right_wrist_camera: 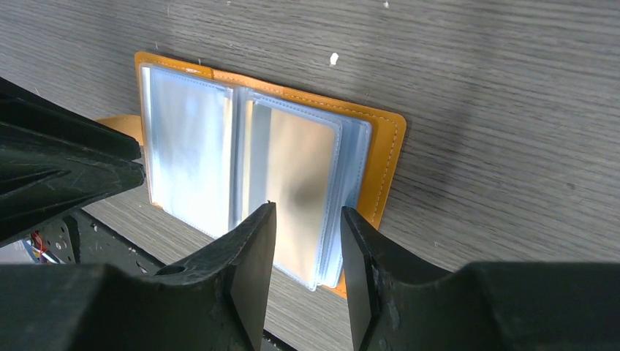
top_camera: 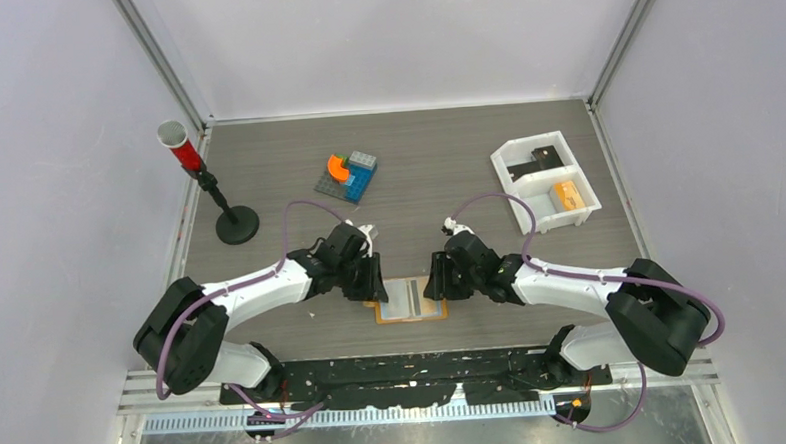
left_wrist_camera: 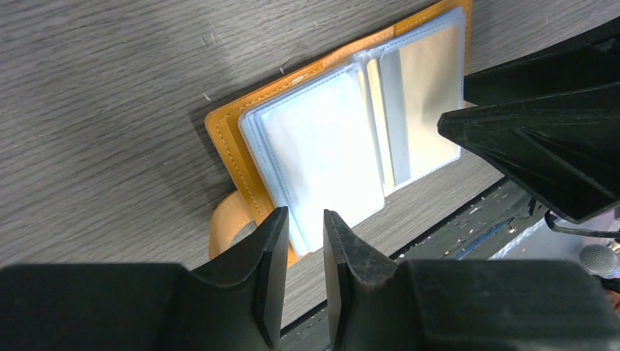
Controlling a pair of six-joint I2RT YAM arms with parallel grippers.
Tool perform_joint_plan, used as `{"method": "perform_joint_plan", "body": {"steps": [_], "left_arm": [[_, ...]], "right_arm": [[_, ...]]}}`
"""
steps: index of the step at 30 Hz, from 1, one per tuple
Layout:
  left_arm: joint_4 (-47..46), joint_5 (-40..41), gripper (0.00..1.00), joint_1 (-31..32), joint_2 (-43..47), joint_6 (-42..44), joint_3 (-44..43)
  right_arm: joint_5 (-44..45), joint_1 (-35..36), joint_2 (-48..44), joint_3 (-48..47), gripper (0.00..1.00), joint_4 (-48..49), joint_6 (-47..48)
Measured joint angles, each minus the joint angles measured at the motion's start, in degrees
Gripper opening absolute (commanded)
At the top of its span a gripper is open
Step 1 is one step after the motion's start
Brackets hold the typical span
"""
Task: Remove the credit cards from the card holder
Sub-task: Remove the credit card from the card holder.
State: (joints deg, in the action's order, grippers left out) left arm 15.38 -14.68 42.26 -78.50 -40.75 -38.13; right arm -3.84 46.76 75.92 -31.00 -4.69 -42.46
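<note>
Now, card holder (top_camera: 410, 301): open, worktop (top_camera: 447, 180) 6 o'clock
Left gripper (left_wrist_camera: 305, 213): jaws near-closed, grip unclear
Right gripper (right_wrist_camera: 307, 208): jaws partly open, closing

Card holder (left_wrist_camera: 228, 139) tan-orange; sleeves (left_wrist_camera: 322, 157) pale blue.

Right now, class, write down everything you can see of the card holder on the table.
The card holder is a tan-orange bifold with stitching along its edge, looking like leather. It lies open and flat on the grey table, close to the near edge, between both arms. Stacks of clear bluish sleeves cover each half; a rounded tab sticks out one side. The left fingers and right fingers straddle sleeve edges; contact is unclear.
</note>
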Motion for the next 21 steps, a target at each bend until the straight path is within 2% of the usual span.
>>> {"method": "perform_joint_plan", "body": {"steps": [10,21], "left_arm": [[-0.2,0.5,0.22,0.0,0.0,0.8,1.6],[-1.2,0.5,0.21,0.0,-0.2,0.8,2.0]], "right_arm": [[-0.8,0.0,0.0,0.0,0.37,0.6,-0.2],[-3.0,0.1,0.0,0.0,0.38,2.0,-1.3]]}}
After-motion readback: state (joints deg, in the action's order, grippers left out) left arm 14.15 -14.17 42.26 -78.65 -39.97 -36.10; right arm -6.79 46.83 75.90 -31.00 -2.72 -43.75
